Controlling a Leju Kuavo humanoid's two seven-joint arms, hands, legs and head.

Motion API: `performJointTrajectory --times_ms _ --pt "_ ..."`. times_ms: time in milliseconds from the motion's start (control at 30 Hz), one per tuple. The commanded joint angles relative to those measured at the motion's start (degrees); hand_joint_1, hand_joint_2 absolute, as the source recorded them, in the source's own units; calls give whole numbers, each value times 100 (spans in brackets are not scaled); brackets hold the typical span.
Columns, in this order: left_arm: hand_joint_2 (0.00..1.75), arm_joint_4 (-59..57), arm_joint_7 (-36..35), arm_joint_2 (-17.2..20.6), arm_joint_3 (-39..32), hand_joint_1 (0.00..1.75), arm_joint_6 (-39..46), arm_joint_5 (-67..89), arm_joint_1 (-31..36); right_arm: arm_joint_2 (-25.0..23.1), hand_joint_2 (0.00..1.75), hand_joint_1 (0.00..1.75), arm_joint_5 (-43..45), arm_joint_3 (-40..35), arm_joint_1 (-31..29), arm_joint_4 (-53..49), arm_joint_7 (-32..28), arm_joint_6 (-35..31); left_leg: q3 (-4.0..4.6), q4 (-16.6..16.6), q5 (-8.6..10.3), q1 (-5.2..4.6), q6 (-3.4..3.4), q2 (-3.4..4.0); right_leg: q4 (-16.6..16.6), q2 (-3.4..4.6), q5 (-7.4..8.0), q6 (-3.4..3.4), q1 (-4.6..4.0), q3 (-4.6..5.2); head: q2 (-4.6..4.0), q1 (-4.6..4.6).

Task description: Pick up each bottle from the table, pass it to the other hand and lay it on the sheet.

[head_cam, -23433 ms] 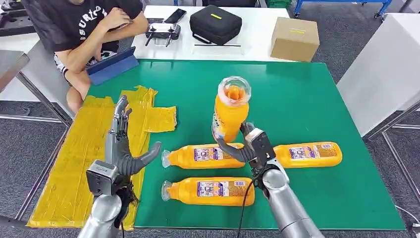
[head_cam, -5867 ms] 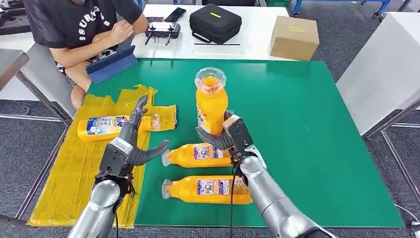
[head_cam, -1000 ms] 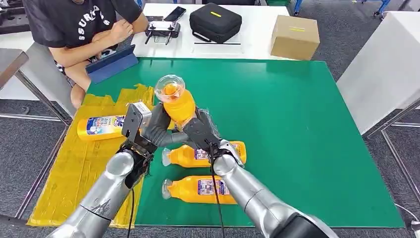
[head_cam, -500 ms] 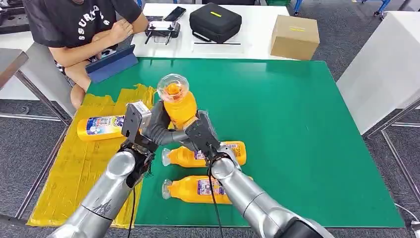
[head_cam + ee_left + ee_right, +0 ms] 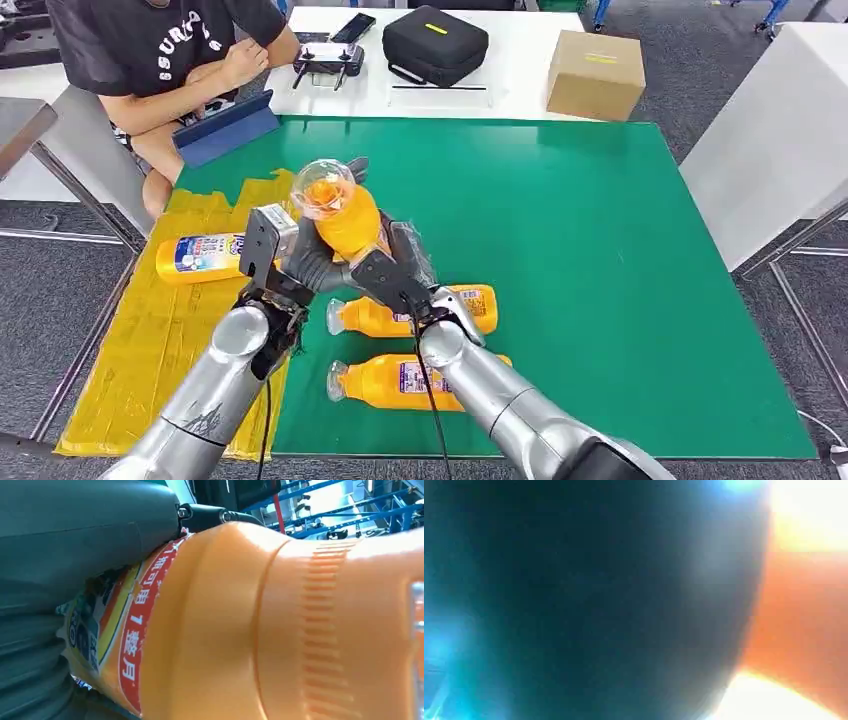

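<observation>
Above the green table [image 5: 620, 260], both silver robot hands grasp one orange plastic bottle with a clear cap [image 5: 340, 213], left hand [image 5: 300, 262] and right hand [image 5: 385, 268] wrapped round its body, cap tilted toward the crumpled yellow sheet [image 5: 150, 330], where another bottle [image 5: 200, 257] lies

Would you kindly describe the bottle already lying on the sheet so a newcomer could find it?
Left of the green table lies a crumpled yellow sheet. On its far part rests an orange bottle on its side, the one bottle off the green surface and untouched by either robot hand.
</observation>
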State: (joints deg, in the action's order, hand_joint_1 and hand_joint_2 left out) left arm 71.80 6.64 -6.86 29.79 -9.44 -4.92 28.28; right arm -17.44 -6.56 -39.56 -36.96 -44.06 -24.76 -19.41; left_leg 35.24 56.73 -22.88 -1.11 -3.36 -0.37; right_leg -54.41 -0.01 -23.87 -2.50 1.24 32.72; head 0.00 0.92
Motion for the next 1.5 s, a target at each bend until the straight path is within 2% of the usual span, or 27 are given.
performJointTrajectory --times_ms 33,100,900,1100,1133,1200,1233,1267,1367,1400,1500 --pt "175 -337 -182 -272 525 33 -199 5 100 -256 175 175 -322 -1457 -418 -121 18 212 -11 7 -13 2 19 13 -7 11 -10 12 -2 -8 0 -2" --pt "175 -293 -181 -271 512 175 -194 4 82 -256 175 175 -332 -1546 -357 -197 70 147 -18 9 -17 7 24 9 -6 6 -14 15 -6 -17 0 0" --pt "175 -139 -179 -206 425 175 -161 6 59 -256 175 175 -218 -1599 -430 -179 73 100 -11 9 -14 6 21 11 -7 8 -11 13 -5 -9 0 -2" --pt "175 141 -125 -167 341 175 -90 -11 -12 -256 175 175 -230 -1324 -379 -194 9 49 -24 18 -27 8 31 15 -15 12 -22 19 -7 -21 0 -2" --pt "175 268 -91 -138 285 175 -30 -2 -45 -256 175 166 -275 -1202 -335 -238 4 43 -11 11 -15 6 23 9 -8 7 -12 14 -5 -10 0 0" --pt "175 336 -103 -108 277 175 -47 -19 -50 -256 175 166 -296 -1163 -327 -249 1 50 -1 6 -7 5 15 5 -3 3 -5 9 -4 0 0 0" --pt "175 404 -101 -93 241 175 -27 -19 -73 -256 175 16 -363 -1105 -299 -277 -4 42 -14 13 -18 7 26 8 -11 5 -16 17 -5 -12 0 0" --pt "175 505 -64 -80 193 175 45 16 -113 -256 175 0 -469 -984 -241 -334 -4 12 -6 9 -12 6 19 8 -6 6 -9 12 -5 -4 0 -2" --pt "175 880 8 14 83 175 141 68 -239 -222 175 0 -619 -675 -135 -430 17 88 -21 13 -22 9 29 12 -10 9 -18 18 -7 -19 0 -2" --pt "175 1027 39 43 34 175 185 95 -291 -217 0 0 -680 -558 -102 -433 43 146 -11 7 -13 6 22 9 -6 7 -11 14 -4 -9 0 -2" --pt "175 1293 82 98 -85 175 269 121 -388 -193 0 0 -787 -425 -95 -381 42 215 -13 7 -13 7 22 7 -4 4 -11 14 -6 -11 0 -2"
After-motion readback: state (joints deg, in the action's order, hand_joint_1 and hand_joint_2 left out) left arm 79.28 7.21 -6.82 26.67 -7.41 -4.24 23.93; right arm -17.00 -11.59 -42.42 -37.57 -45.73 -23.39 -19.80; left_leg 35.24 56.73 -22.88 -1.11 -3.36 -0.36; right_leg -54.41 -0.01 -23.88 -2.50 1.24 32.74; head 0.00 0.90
